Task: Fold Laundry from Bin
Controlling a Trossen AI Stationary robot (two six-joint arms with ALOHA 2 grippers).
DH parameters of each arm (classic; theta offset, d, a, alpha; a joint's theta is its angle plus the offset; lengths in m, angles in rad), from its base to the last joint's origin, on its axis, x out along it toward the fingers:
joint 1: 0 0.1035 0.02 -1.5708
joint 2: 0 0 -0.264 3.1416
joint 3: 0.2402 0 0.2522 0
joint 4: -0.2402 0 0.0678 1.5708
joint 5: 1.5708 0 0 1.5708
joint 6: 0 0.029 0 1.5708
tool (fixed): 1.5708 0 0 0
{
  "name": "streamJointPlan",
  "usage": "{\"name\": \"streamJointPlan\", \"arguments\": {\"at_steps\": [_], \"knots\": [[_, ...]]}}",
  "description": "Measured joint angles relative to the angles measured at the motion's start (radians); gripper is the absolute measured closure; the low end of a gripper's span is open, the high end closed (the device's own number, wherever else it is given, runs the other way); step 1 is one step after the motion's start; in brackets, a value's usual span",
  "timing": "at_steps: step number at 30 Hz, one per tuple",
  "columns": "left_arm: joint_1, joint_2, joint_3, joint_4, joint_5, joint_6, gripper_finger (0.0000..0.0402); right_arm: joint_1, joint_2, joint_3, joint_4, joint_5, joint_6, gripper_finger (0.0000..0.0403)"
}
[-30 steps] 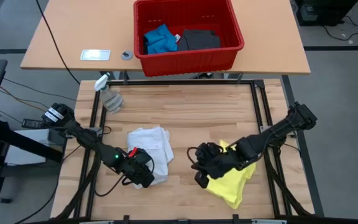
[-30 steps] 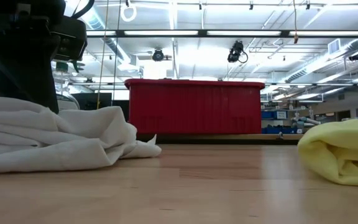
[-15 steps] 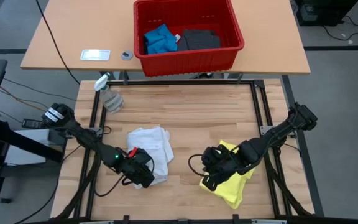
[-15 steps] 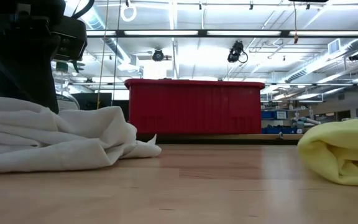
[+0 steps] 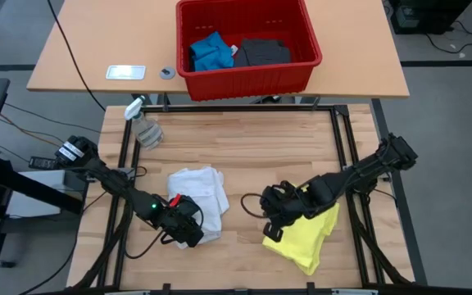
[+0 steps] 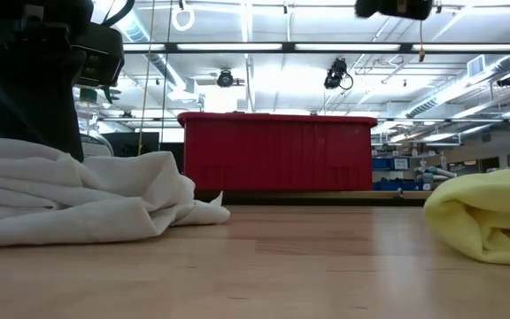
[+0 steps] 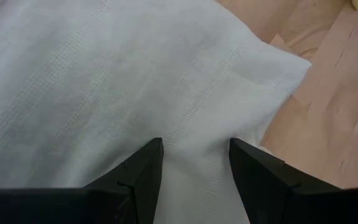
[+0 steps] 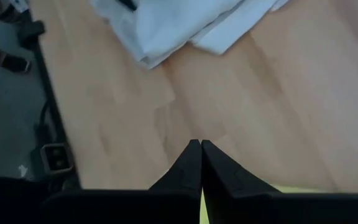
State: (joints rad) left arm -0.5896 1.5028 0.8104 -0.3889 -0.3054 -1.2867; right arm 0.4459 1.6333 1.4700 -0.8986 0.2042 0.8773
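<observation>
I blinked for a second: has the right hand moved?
Yes. The right hand has dipped slightly and shifted a little sideways, still over the yellow shirt.

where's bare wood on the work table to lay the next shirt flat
Widest bare stretch: the far half of the wooden table, between the clear spray bottle and the right rail. A narrower strip runs between the crumpled white shirt and bright yellow T-shirt. The near edge is crowded by both garments and both grippers.
</observation>
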Motion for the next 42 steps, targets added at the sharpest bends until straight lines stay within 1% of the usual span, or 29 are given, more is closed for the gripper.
{"name": "streamJointPlan", "arguments": {"at_steps": [7,15,24,32,42], "knots": [[0.000,0.000,0.000,0.000,0.000,0.000,0.0210,-0.049,0.000,0.000,0.005,0.034,-0.120,0.0392],[0.000,0.000,0.000,0.000,0.000,0.000,0.0210,-0.076,0.000,0.000,0.007,0.004,-0.298,0.0391],[0.000,0.000,0.000,0.000,0.000,0.000,0.0210,-0.077,0.000,0.000,0.028,0.004,-0.305,0.0391],[0.000,0.000,0.000,0.000,0.000,0.000,0.0210,-0.077,0.001,0.000,0.153,0.002,-0.305,0.0391],[0.000,0.000,0.000,0.000,0.000,0.000,0.0210,-0.082,0.001,0.000,0.422,0.001,-0.305,0.0391]]}}
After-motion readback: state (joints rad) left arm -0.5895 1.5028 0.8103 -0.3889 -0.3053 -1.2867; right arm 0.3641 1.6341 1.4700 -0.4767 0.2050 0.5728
